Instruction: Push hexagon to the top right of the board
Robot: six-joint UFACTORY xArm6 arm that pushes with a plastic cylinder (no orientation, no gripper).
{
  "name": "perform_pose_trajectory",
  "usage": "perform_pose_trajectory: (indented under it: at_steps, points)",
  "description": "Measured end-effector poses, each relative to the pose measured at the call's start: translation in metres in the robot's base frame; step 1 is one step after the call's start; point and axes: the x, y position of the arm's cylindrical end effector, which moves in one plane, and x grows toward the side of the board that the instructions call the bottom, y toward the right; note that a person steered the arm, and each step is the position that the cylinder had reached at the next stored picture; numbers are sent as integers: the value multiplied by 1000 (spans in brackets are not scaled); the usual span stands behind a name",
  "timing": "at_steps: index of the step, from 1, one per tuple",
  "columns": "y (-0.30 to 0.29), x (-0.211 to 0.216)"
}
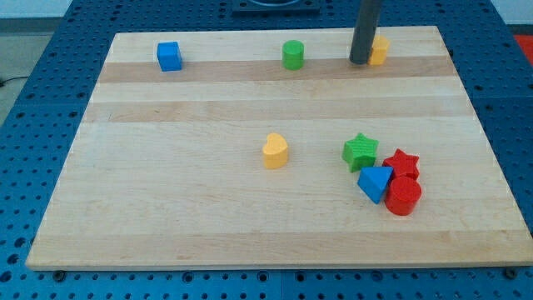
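Note:
A yellow hexagon block (380, 50) lies near the board's top edge, toward the view's right, partly hidden behind my rod. My tip (361, 62) rests on the board touching the hexagon's left side. A green cylinder (292, 55) stands to the tip's left along the top. A blue cube (169, 57) sits at the top left.
A yellow heart block (276, 151) lies near the board's middle. A cluster sits at the lower right: a green star (360, 152), a red star (401, 163), a blue triangle (376, 182) and a red cylinder (403, 197). The wooden board (166, 208) lies on a blue pegboard.

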Motion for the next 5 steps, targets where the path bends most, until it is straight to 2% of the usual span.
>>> perform_pose_trajectory:
  at_steps: [1,2,4,5]
  points:
    - [-22,21]
    - [-36,24]
    - [-42,40]
    - [-35,88]
